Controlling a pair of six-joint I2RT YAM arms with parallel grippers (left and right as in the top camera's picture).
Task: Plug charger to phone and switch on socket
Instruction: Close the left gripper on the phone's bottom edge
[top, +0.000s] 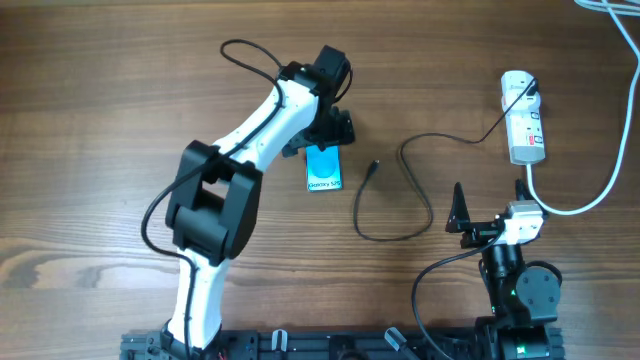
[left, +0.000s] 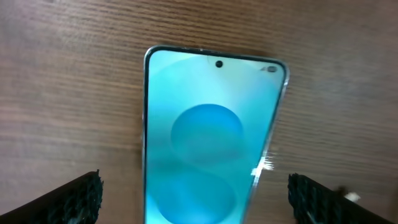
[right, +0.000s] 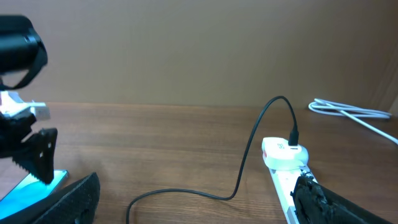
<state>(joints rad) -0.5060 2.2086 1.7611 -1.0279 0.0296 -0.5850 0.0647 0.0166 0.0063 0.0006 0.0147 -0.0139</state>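
I am holding my left gripper (left: 194, 196) directly above the phone (top: 324, 170), fingers spread wide with one on each side of its long edges. That way I am framing it, ready to pin or steady it rather than lift it. Nothing is clamped yet. The phone is lying flat on the table (top: 120, 100), screen up and glowing teal, just beside the loose tip (top: 373, 167) of the charger cable (top: 400, 232).

I am keeping my right gripper (top: 463, 220) raised near the far bend of that cable, its fingers also apart and empty. From there it is facing along the table toward the power strip. I judge this hand is the one to pick up the tip and steer it into the phone.

The cable's other end is already sitting in the power strip (top: 524, 125), off beyond my right arm. Its thick white cord (top: 600, 190) is trailing away, so the switch is being left for last.
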